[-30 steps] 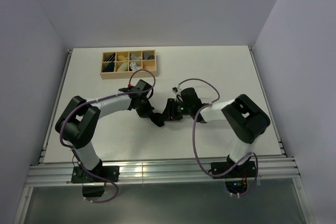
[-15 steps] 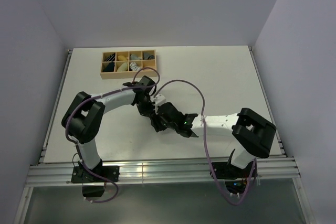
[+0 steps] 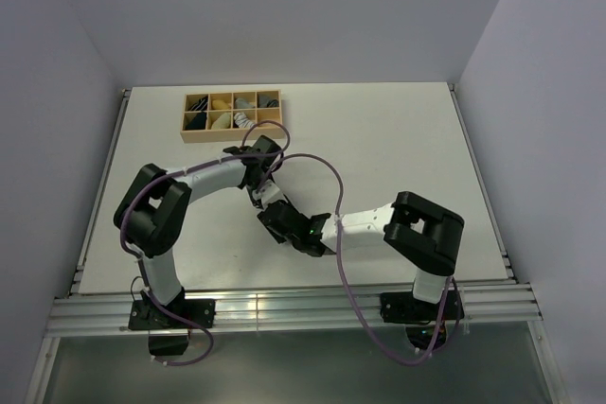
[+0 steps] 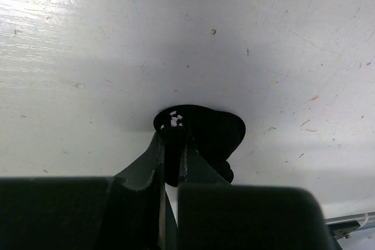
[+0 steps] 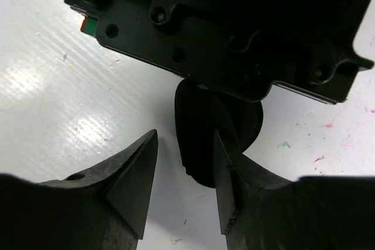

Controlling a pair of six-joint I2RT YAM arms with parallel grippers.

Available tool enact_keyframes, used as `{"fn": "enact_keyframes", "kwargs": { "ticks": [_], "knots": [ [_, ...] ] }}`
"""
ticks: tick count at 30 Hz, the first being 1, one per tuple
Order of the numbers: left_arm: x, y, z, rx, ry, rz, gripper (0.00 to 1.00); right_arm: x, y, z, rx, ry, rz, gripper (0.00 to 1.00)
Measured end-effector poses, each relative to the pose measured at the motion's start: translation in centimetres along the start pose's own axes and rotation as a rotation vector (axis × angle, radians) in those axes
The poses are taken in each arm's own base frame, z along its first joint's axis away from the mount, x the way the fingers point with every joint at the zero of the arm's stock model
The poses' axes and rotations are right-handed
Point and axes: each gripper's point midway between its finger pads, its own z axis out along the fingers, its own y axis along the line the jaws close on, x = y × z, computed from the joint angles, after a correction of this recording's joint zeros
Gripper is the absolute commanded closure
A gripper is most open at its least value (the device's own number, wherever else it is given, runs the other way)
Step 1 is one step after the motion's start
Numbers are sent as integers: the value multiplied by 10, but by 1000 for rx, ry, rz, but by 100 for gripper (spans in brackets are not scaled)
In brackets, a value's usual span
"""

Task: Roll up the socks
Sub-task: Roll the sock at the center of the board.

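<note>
Presently, socks counted: one, a black sock (image 4: pixel 211 136), bunched into a lump; no second sock can be made out.
Sock place: on the table (image 3: pixel 398 139), left of centre and toward the near side, under the two meeting grippers; hidden from the top camera.
Sock marks: a few white flecks at the pinch point, left wrist view.
Sock axis: in the right wrist view the lump (image 5: pixel 199 127) is longer than wide, running from the left gripper's body toward the right fingers; in the left wrist view it looks rounded, with no clear axis.
Grippers counted: two.
Left gripper (image 4: pixel 174 134): clamped onto the black sock, fingers almost together, tips down at the table.
Right gripper (image 5: pixel 184 139): about half open, gripping nothing; the sock sits partly in the gap, against one finger.
Tray (image 3: pixel 232 137): one, wooden, at the far left of the table, well apart from the sock; eight compartments in two rows of four, with dark, tan and pale items too small to identify.
</note>
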Motion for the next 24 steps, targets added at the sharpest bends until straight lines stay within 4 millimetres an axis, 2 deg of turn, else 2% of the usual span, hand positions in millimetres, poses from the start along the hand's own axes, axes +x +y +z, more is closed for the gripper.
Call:
{"fn": "enact_keyframes", "kwargs": {
  "ticks": [2,4,5,6,8,11,12,15,19,24],
  "knots": [
    [0,-1,0,-1,1,2,100,1,-2,2,18,1,-7,55],
    [0,-1,1,0,4,8,100,2,-5,3,39,3,-15,65],
    [0,-1,1,1,5,11,100,3,-6,4,49,3,-17,72],
    [0,-1,1,2,4,16,100,3,-8,5,62,2,-19,88],
    [-1,-2,1,4,1,20,98,2,-9,6,69,0,-18,100],
    [-2,-1,1,4,-2,23,82,2,-7,6,61,1,-9,100],
    [-2,-1,1,4,-3,25,63,3,-7,6,52,2,-4,100],
    [-2,0,0,-1,-6,30,38,1,-6,7,-2,11,42,100],
    [-2,0,-4,2,-11,17,28,-2,-9,7,-141,36,177,100],
    [-13,6,-18,17,-69,-42,27,-5,-11,7,-324,66,370,100]
  ]
}}
